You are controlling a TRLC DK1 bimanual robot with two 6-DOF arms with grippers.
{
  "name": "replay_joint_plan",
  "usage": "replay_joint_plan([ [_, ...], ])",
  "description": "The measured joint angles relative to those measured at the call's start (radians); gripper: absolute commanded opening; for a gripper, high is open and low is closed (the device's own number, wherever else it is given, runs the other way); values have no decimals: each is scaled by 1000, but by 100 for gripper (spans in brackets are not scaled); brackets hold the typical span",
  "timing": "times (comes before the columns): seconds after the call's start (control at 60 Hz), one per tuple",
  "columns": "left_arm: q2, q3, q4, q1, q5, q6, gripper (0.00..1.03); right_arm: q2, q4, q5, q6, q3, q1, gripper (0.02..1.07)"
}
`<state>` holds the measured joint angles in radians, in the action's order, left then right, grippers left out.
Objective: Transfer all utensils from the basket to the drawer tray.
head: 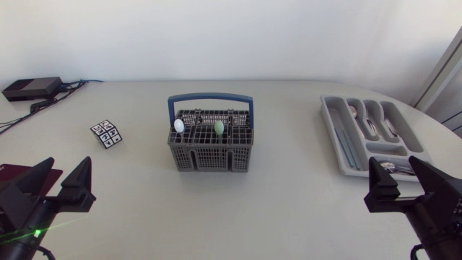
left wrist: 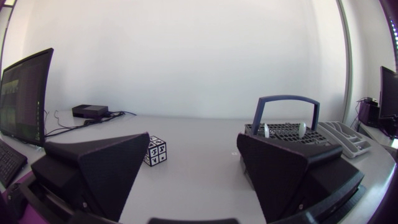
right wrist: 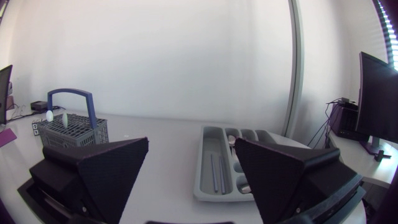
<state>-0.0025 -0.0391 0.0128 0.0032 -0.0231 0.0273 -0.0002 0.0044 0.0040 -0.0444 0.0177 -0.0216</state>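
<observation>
Two utensils are standing upright in the grey basket [head: 211, 153] at mid-desk [head: 289, 202]: a white-handled one [head: 179, 126] and a green-handled one [head: 219, 128]. The drawer tray [head: 328, 119] is lying well apart from it, on the right arm's [head: 426, 206] side, and is already holding cutlery. The step in hand is likely the reach. It is best done by descending from above, clearing the blue carrying handle [head: 210, 97], pinching a single utensil and lifting it straight up. The left arm [head: 40, 206] and the right arm are both keeping their jaws spread wide, gripping and touching nothing.
</observation>
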Motion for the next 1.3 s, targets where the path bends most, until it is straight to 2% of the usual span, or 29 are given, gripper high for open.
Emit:
replay_joint_plan([
  [0.6, -3, 0, -2, 0, 0, -1, 98, 0, 0, 0, 0, 0, 7, 102],
  [0.783, 8, -33, -62, 0, 0, -1, 98, 0, 0, 0, 0, 0, 8, 102],
  [1.017, 218, -204, -75, -9, -1, 18, 98, 44, 0, 3, 0, 48, 28, 102],
  [1.3, 545, -414, -86, -148, -1, 105, 98, 282, 17, 13, 0, 169, 86, 102],
])
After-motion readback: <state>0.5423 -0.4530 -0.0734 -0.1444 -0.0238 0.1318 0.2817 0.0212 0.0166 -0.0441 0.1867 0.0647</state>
